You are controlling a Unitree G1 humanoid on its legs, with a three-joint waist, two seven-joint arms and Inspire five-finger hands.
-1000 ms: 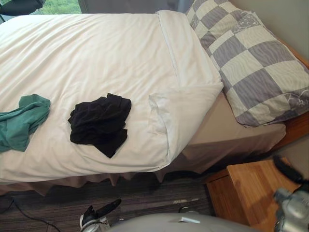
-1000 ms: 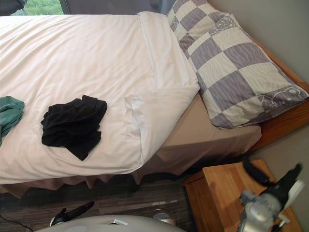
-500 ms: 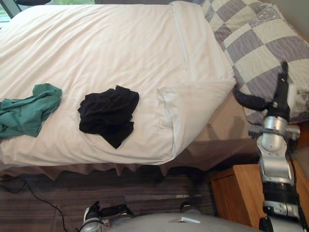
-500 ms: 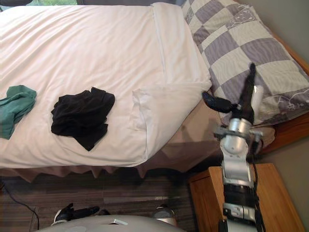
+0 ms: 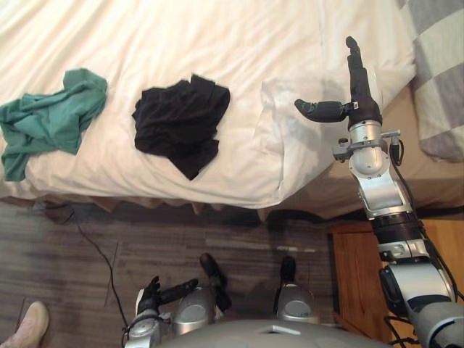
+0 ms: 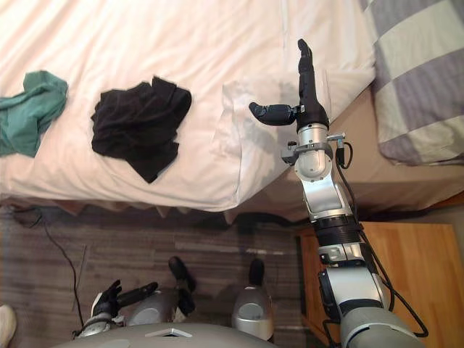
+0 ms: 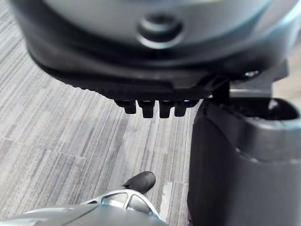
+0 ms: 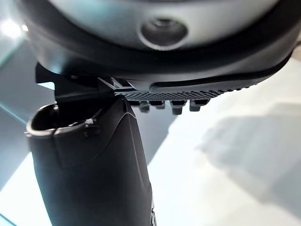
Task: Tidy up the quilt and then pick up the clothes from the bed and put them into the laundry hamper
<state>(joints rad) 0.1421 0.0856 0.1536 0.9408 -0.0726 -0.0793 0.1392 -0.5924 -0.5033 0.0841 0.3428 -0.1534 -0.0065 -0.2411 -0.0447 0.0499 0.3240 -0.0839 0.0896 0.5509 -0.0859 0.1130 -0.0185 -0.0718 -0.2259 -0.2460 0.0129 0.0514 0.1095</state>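
Observation:
A white quilt [image 5: 217,43] covers the bed, and its near right corner [image 5: 290,138] is folded back on itself. On it lie a crumpled black garment [image 5: 180,123] and, further left, a green garment [image 5: 51,119]. My right hand [image 5: 359,101] is raised over the folded corner, open, with straight fingers and the thumb [image 8: 94,155] spread towards the black garment; it holds nothing. My left hand [image 5: 156,293] hangs low over the floor in front of the bed, open and empty.
A grey and white checked pillow [image 5: 438,72] lies at the bed's right end. A wooden nightstand [image 6: 413,268] stands at the lower right beside my right arm. Grey striped carpet [image 7: 70,141] runs along the bed. A person's shoe [image 5: 25,326] shows at the lower left.
The camera has tilted down, shifting the whole scene. My right arm has risen from beside the nightstand and swung left over the quilt's folded corner. The clothes lie as before.

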